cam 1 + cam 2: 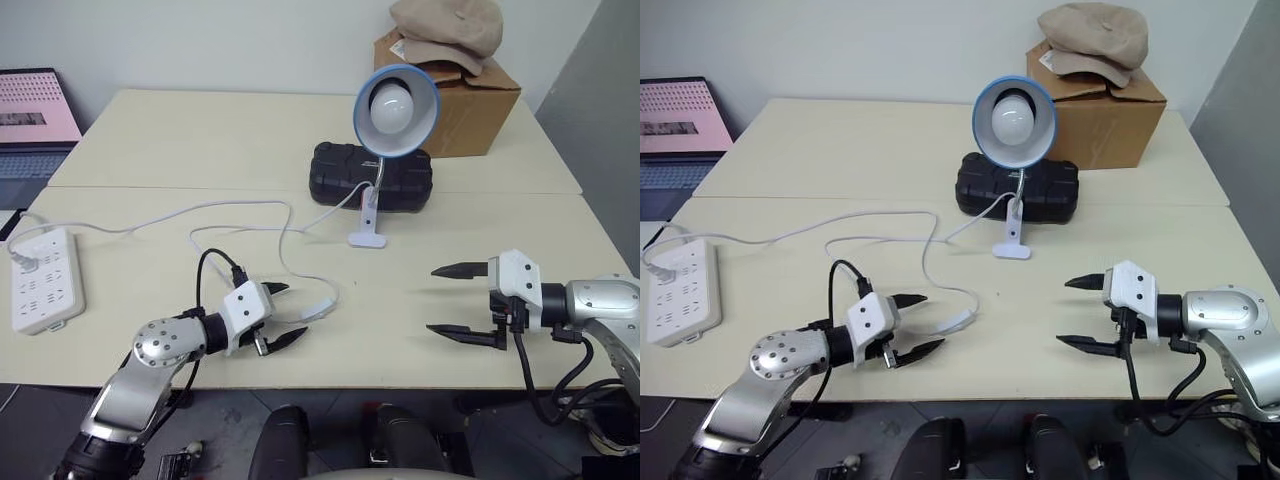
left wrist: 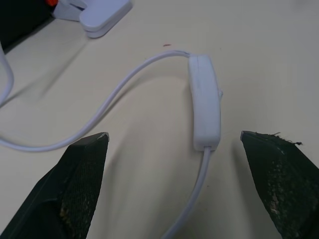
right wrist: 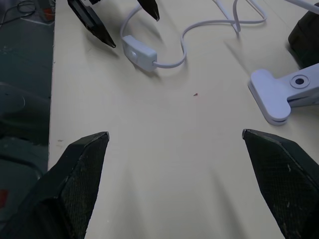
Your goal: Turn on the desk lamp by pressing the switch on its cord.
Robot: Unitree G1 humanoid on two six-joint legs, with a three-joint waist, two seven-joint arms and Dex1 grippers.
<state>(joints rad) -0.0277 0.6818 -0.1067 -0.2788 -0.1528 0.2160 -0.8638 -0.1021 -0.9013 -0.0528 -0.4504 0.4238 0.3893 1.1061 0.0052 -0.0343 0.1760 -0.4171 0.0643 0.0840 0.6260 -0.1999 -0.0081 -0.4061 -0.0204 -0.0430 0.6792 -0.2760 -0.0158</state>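
The left gripper [image 1: 283,313] has its two black fingers spread wide and empty, hovering low over the table [image 1: 420,300] with the switch [image 2: 206,103] lying just ahead of the tips, roughly centred in the gap and not touched. The switch rests flat near the table's near edge, the cord [image 1: 240,208] looping from it back to the lamp [image 1: 394,108], which stands farther off by a black case [image 1: 345,175], its bulb not clearly lit. The right gripper [image 1: 462,301] waits well to the right, also wide and empty. The step looks like the approach; next, the fingers must close squarely on the switch without shoving the loose switch aside.
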